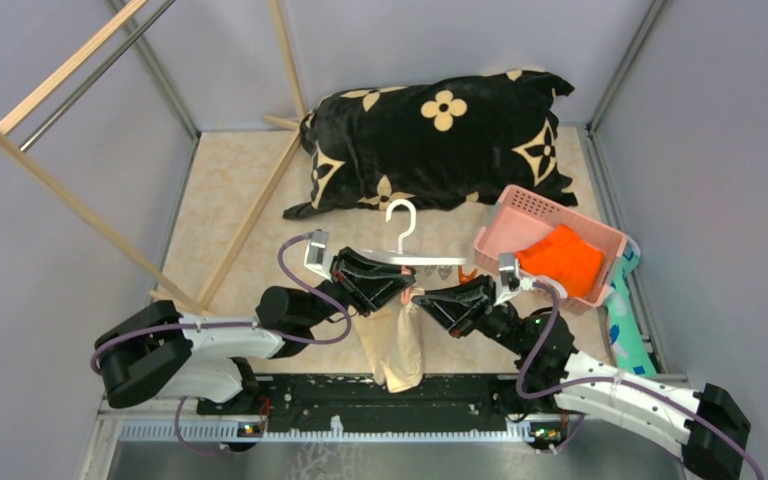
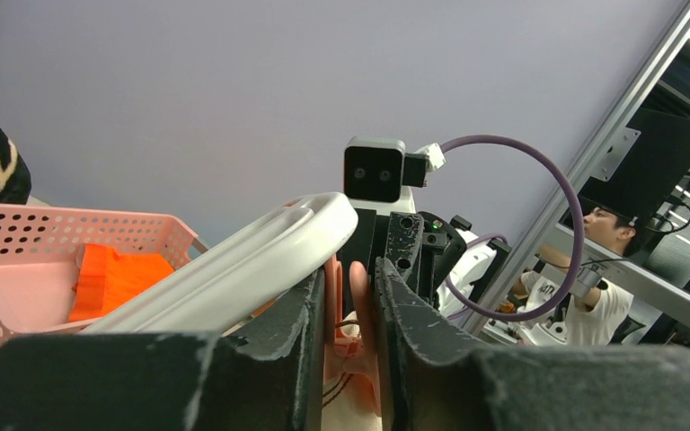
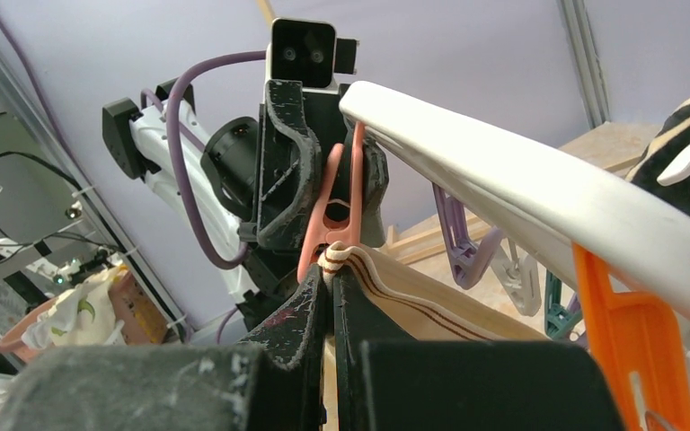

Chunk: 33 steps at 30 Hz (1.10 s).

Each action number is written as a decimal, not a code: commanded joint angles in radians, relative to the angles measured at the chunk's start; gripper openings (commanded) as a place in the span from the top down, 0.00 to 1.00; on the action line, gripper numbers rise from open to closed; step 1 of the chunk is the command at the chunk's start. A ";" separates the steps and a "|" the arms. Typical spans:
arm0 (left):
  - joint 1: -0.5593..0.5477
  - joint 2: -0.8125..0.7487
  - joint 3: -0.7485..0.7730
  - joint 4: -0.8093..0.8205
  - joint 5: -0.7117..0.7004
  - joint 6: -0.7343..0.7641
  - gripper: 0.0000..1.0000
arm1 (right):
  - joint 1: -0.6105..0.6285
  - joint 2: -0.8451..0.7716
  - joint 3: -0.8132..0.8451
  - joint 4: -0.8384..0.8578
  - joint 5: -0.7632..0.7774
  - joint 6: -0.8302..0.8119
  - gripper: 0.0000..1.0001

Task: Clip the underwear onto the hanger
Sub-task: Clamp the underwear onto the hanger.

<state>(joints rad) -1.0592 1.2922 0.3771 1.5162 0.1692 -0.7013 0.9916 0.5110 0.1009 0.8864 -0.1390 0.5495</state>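
Note:
The white hanger point(image 1: 401, 240) is held up between my two arms, its frame bar in the right wrist view point(image 3: 485, 180) and the left wrist view point(image 2: 234, 269). The beige underwear point(image 1: 395, 345) hangs below it. My left gripper point(image 2: 350, 287) is opening, with a salmon-pink clip point(image 2: 358, 310) of the hanger between its fingers. My right gripper point(image 3: 332, 278) is shut on the underwear's striped waistband point(image 3: 413, 301), and holds its folded edge up at the mouth of the pink clip point(image 3: 331, 220). In the top view the two grippers meet nose to nose, the left point(image 1: 400, 285) and the right point(image 1: 426, 298).
A pink perforated basket point(image 1: 520, 212) with a bright orange cloth point(image 1: 562, 260) stands right of the hanger. A black flowered pillow point(image 1: 440, 140) lies behind. A wooden rack point(image 1: 80, 205) leans at the left. Purple point(image 3: 463, 242), teal point(image 3: 552, 305) and orange point(image 3: 633, 341) clips dangle from the frame.

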 commanded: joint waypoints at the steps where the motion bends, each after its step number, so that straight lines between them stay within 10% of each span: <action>1: 0.001 -0.003 0.004 0.274 0.035 -0.011 0.71 | -0.002 -0.011 0.060 0.022 0.036 -0.025 1.00; 11: 0.001 -0.001 -0.002 0.275 0.040 -0.017 0.49 | -0.002 -0.009 0.069 0.016 0.040 -0.028 1.00; 23: 0.001 -0.013 -0.024 0.274 0.006 0.009 0.02 | -0.002 -0.046 0.068 -0.053 0.034 -0.031 1.00; 33: 0.013 -0.196 -0.157 0.099 -0.194 0.153 0.00 | -0.001 -0.167 0.098 -0.634 0.301 0.183 0.89</action>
<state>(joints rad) -1.0550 1.1965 0.2417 1.5219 0.0811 -0.6342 0.9916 0.3676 0.1333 0.5030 0.0154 0.5953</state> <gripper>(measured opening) 0.996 0.084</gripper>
